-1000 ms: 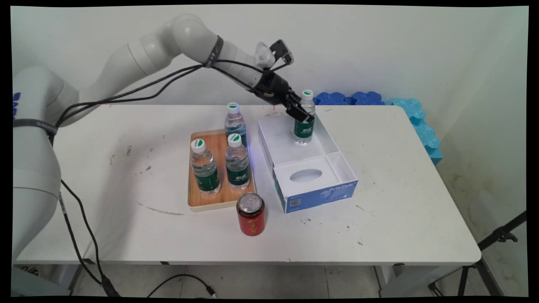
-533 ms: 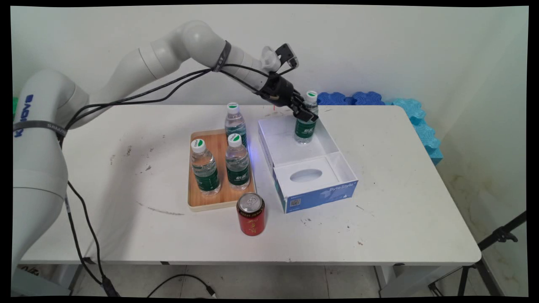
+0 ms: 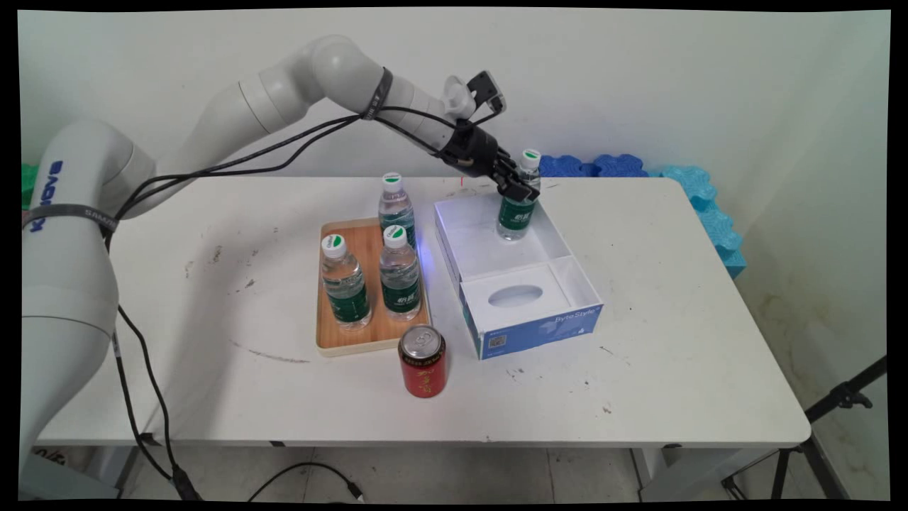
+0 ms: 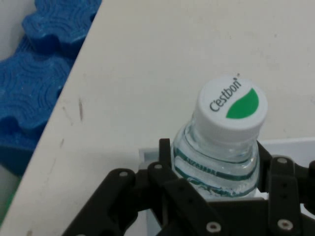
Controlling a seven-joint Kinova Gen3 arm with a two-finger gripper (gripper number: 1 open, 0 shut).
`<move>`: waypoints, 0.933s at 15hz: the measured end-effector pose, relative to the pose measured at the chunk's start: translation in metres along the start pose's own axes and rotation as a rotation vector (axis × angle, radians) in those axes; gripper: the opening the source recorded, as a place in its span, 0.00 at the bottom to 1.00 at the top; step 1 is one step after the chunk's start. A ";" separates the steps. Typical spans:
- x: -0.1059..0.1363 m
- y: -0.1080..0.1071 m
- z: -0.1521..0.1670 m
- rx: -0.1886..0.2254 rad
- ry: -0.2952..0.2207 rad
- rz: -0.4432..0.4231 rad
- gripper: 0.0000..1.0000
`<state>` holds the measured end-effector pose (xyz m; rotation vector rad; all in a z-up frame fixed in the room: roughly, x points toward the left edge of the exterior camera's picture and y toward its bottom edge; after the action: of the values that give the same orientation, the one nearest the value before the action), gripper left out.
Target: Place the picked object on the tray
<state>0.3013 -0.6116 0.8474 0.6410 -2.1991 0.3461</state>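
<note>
Hand point(image 3: 523, 190) is seen pinching the water bottle point(image 3: 518, 206) below its cap, upper centre of frame, inside the white box point(image 3: 489, 248); the bottle is judged either just gripped or just placed.

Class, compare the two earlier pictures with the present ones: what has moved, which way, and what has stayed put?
The gripper, shut on the water bottle at its neck, has carried it slightly up and to the picture's right, within the open white-and-blue box. The arm's elbow swung right too. Unmoved: the three bottles on the wooden tray, the red can and the box.
</note>
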 end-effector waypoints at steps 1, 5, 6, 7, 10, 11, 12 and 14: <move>0.004 0.000 -0.005 0.003 0.008 0.001 0.00; 0.018 0.003 -0.037 0.013 0.042 -0.001 0.00; 0.020 0.004 -0.045 0.016 0.048 -0.004 0.00; 0.021 0.006 -0.056 0.018 0.056 -0.010 0.00; 0.020 0.016 -0.104 0.014 0.083 -0.037 0.00; 0.018 0.019 -0.119 0.012 0.090 -0.047 0.00; 0.015 0.021 -0.133 0.007 0.097 -0.057 0.00; 0.006 0.023 -0.165 -0.002 0.108 -0.082 0.00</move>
<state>0.3887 -0.5215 0.9571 0.6938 -2.0634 0.3288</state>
